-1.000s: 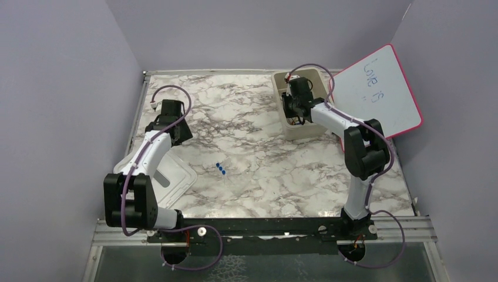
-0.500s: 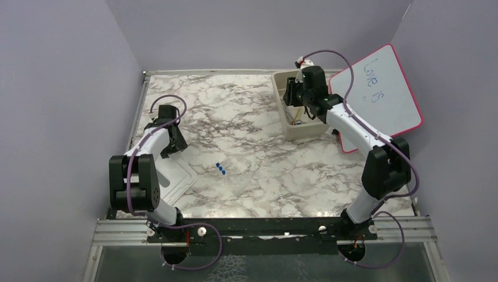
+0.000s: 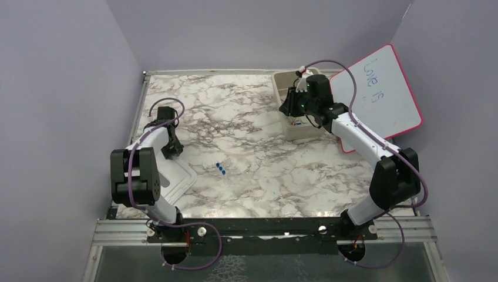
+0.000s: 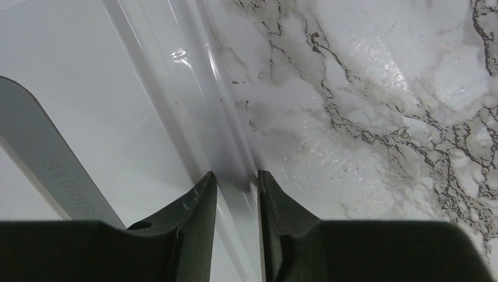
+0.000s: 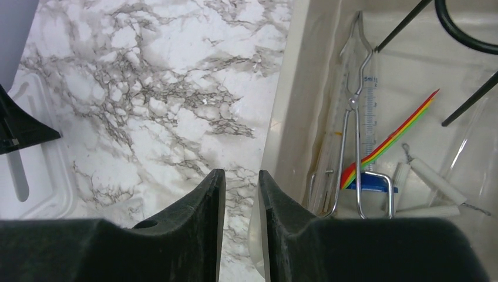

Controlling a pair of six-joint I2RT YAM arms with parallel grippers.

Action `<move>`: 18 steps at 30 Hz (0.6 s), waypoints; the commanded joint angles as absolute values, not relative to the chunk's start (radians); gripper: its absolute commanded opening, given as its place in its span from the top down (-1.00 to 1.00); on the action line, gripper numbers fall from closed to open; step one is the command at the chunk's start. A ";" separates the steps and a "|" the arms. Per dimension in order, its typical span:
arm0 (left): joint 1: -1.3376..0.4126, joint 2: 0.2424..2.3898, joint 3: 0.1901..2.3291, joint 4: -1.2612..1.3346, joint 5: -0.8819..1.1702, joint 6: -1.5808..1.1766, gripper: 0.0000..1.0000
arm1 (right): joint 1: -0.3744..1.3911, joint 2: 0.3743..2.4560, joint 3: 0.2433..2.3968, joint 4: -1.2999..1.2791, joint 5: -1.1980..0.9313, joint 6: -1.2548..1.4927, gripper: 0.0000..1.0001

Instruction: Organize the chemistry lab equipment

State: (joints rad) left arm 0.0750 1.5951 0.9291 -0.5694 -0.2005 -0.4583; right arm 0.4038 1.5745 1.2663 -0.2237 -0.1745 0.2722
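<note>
Lying loose on the marble table [image 3: 235, 111] and not yet put away: clear tubes with blue caps [image 3: 221, 169], sitting between the two claws, well apart from each, nearer the left gripper [image 4: 236, 176] than the right gripper [image 5: 241, 175].

Resting already inside the beige tub [image 5: 293, 88], to the right of the right gripper's fingertips and lower down: metal wire clamp [image 5: 352, 117], blue hexagonal-based piece [image 5: 370, 187] carrying a graduated tube, wire brush [image 5: 431, 179], and black wire ring [image 5: 464, 29] off toward the far corner.

Judging the sorting as mostly done, with the tubes probably waiting to be collected and the tub waiting to be closed.

Hovering above the tub's left wall, fingers slightly parted with nothing between them: the right gripper.

Pinching the raised rim of the white lid [image 4: 88, 88], fingers straddling that rim on both sides, as far as the wrist view is showing: the left gripper.

Lying flat on the table beneath the left gripper, well apart from the tub: the lid.
</note>
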 commanded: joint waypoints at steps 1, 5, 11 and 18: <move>0.082 1.627 0.938 -0.553 -0.123 -0.458 0.48 | 0.404 1.518 1.237 -0.183 -0.236 0.292 0.38; 0.081 1.595 0.966 -0.537 -0.097 -0.440 0.64 | 0.404 1.506 1.219 -0.166 -0.265 0.309 0.38; 0.081 1.527 1.035 -0.522 -0.028 -0.415 0.76 | 0.404 1.520 1.215 -0.129 -0.359 0.357 0.30; 0.080 1.496 1.098 -0.482 0.144 -0.451 0.82 | 0.424 1.553 1.182 -0.019 -0.540 0.384 0.25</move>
